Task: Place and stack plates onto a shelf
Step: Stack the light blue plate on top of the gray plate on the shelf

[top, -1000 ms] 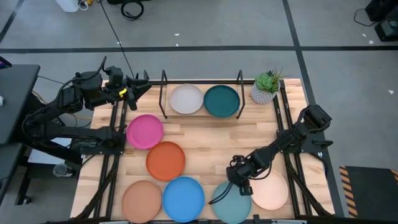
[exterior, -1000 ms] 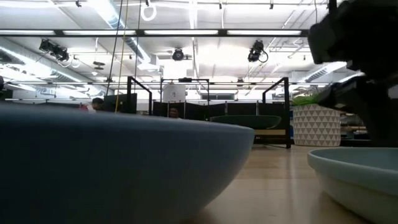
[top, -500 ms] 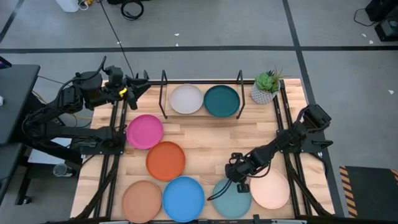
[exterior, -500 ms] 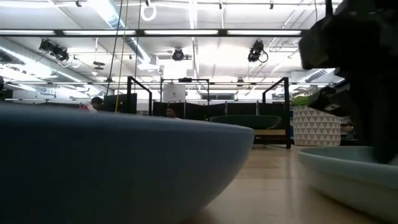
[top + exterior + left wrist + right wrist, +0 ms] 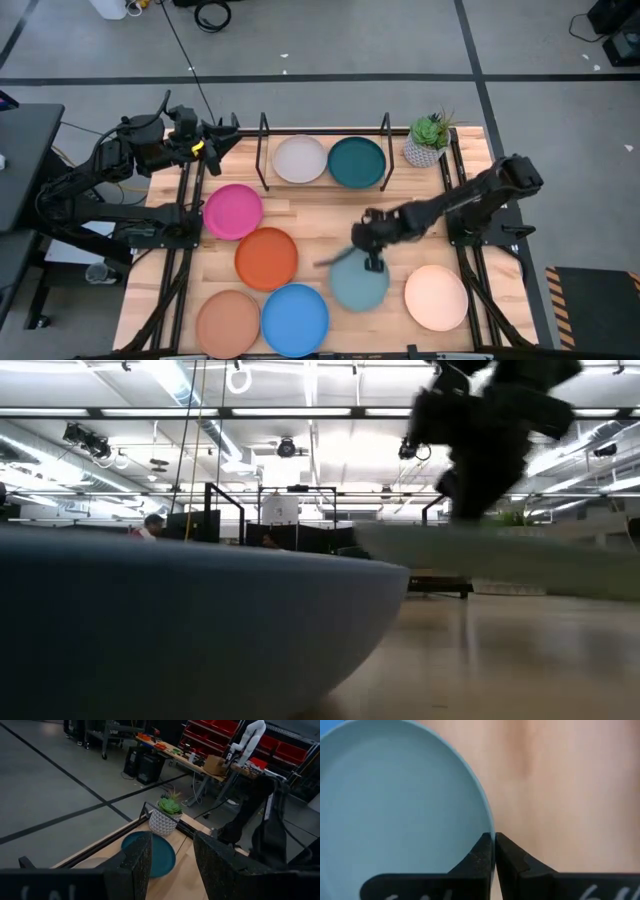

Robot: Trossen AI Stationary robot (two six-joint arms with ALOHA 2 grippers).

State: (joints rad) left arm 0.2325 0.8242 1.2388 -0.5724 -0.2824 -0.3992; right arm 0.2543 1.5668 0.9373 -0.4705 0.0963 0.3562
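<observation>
Light teal, smooth and matte, the plate [image 5: 358, 280] hangs above the middle of the table [image 5: 330, 225], pinched at its rim by the right gripper [image 5: 373, 262]; the right wrist view shows the two dark fingers [image 5: 481, 854] closed tight on the thin raised edge, one on each face. An edge grip is, I judge, the only workable hold on something so flat and shallow, and it lets the plate ride clear of its neighbours on the way toward the shelf [image 5: 325, 150]. In the low view the plate shows as a pale, nearly level streak under the dark arm (blurred, so its exact tilt is hard to tell). The shelf, thin black metal rods with upright loops, stands at the far edge and already holds the pale grey plate [image 5: 300, 159] and the dark teal plate [image 5: 357, 162] side by side, so stacking is presumably what comes next. On the bare wood lie the magenta plate [image 5: 233, 211], orange plate [image 5: 266, 258], tan plate [image 5: 228, 322], blue plate [image 5: 295, 318] and cream plate [image 5: 436, 298], all round, plain and rimmed alike, near each other but not overlapping. Beside the shelf's right end sits a small plant [image 5: 429, 139] in a patterned white pot. At the far left corner the left gripper [image 5: 213, 148] waits off the table, its fingers [image 5: 136, 865] spread apart and holding nothing.
</observation>
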